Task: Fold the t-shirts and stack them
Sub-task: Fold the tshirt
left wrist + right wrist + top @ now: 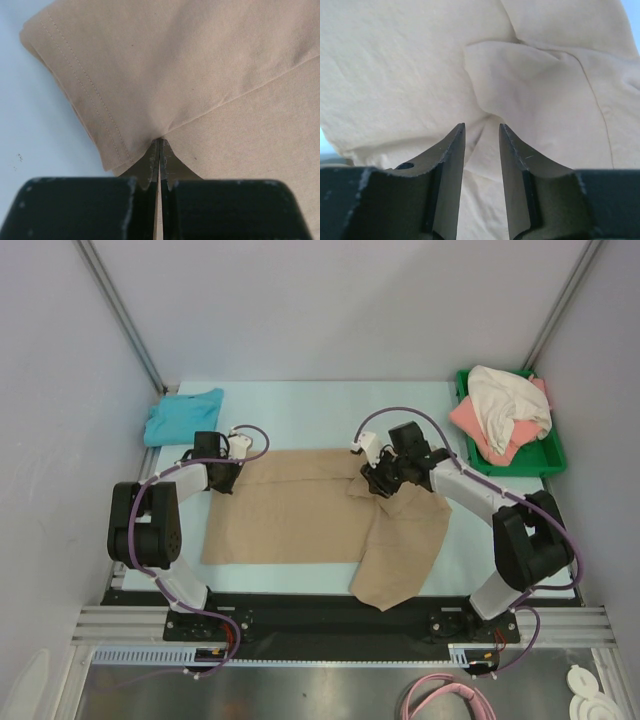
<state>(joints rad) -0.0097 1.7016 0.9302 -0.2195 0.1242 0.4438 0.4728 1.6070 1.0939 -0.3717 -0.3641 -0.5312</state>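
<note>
The tan t-shirt (290, 515) lies spread across the middle of the table, its right part folded over and reaching the front edge. My left gripper (225, 477) is at the shirt's far left corner. In the left wrist view my left gripper (160, 140) is shut on a thin layer of the tan cloth (200, 65) beside a stitched sleeve hem. My right gripper (377, 480) hovers over the shirt's far right part. In the right wrist view my right gripper (481, 125) stands a narrow gap apart, with a puckered fold of tan cloth (420, 65) below the gap.
A teal-blue t-shirt (183, 416) lies crumpled at the back left. A green tray (548, 456) at the back right holds the cream-white shirt (505, 400) on the coral-pink one (470, 422). Walls close in on both sides.
</note>
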